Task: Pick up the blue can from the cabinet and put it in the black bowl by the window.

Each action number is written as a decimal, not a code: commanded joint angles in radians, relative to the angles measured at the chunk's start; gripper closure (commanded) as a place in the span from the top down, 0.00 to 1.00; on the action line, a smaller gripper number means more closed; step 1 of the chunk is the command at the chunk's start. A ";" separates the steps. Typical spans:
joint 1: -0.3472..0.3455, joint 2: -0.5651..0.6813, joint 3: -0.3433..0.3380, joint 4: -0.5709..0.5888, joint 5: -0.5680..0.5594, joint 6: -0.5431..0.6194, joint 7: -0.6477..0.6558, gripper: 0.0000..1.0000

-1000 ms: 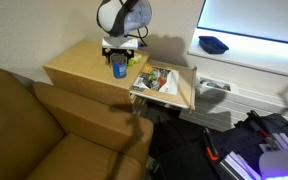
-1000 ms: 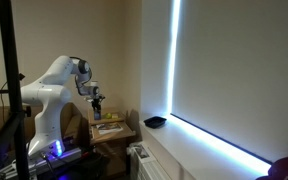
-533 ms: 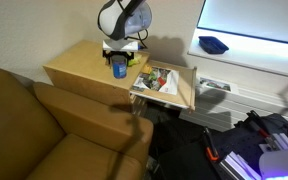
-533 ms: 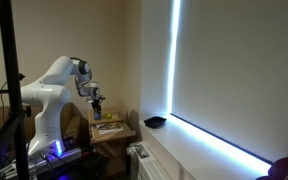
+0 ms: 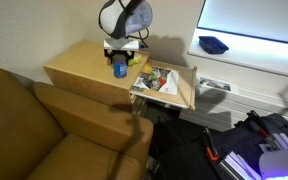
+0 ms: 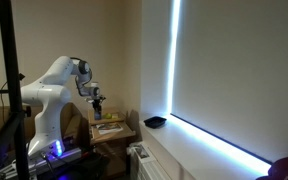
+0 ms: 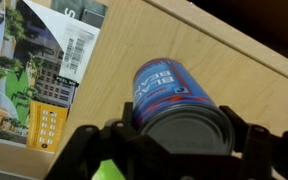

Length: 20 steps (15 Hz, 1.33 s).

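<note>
Jaws of the gripper flank the blue can standing between them on the cabinet, clenched on it; probably light, rigid, slick-walled, it is best squeezed mid-height across its round sides.

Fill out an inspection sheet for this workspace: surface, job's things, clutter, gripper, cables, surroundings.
Surface: low light-tan wooden cabinet, with a flat top that carries the can.
Job's things: small blue cylindrical can stands upright on the cabinet; shallow black bowl sits on the pale sill below the bright window.
Clutter: colourful printed papers lie in an open tan drawer of the cabinet.
Gripper: black Robotiq gripper straddles the can, one finger on each side; both are closed on it.
Cables: what look like dark cords on the floor, too blurred to be sure.
Surroundings: brown sofa beside the cabinet; white robot arm.
</note>
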 commanded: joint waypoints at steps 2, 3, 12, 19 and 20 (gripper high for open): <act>-0.010 -0.155 -0.028 -0.042 -0.033 -0.170 -0.013 0.59; -0.014 -0.181 -0.031 -0.044 -0.041 -0.208 -0.012 0.59; -0.196 -0.506 -0.055 -0.162 -0.009 -0.355 0.100 0.59; -0.220 -0.439 -0.021 -0.107 -0.030 -0.373 0.093 0.84; -0.216 -0.434 -0.017 -0.105 -0.030 -0.373 0.095 0.59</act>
